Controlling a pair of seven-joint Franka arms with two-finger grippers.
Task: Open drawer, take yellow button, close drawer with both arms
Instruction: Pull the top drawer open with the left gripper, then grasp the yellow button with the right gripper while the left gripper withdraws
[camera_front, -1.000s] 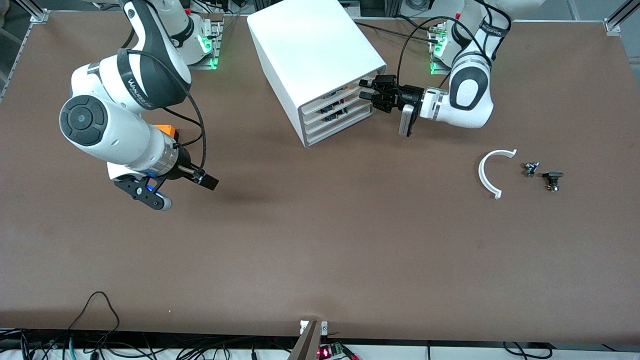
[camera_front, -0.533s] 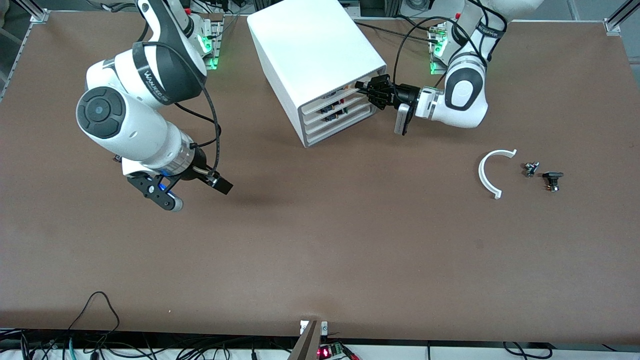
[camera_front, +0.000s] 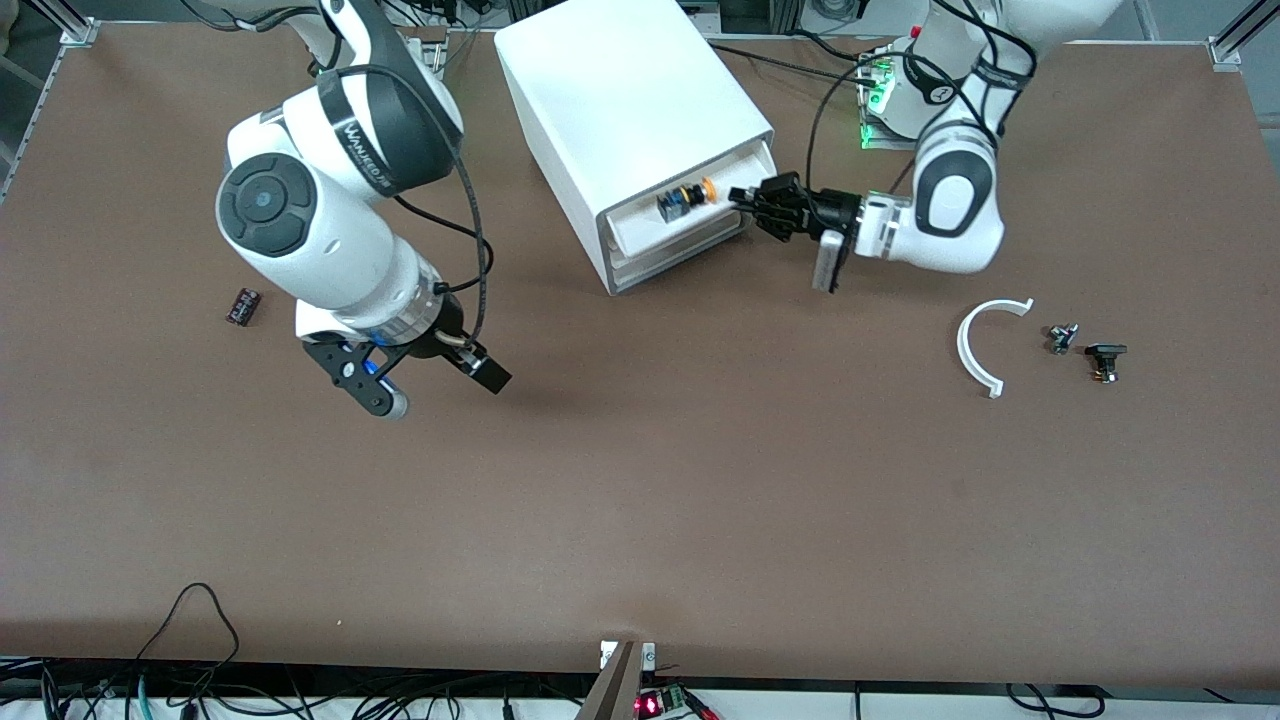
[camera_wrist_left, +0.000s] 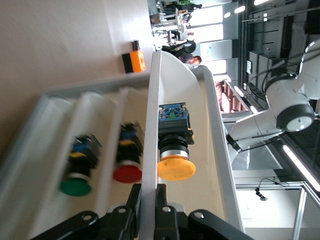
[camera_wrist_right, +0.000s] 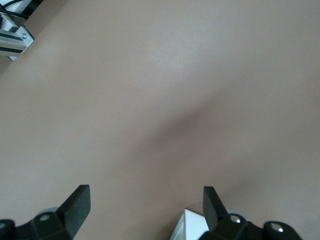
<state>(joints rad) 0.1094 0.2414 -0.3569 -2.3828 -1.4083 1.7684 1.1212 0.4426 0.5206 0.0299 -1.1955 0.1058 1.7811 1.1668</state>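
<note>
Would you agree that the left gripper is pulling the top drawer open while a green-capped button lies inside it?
Not quite: the button in the top drawer has an orange-yellow cap, as the left wrist view shows; the green one sits in a lower drawer. The left gripper does grip the drawer's front edge.

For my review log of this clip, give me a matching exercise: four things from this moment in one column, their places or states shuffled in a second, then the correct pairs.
Things:
1. drawer
2. button
3. left end effector
4. right end effector

Places or states:
A. open, over bare table
B. pulled partly out of the cabinet
C. lying in the top drawer
D. clamped on the drawer's front edge

Pairs: 1-B, 2-C, 3-D, 4-A
</note>
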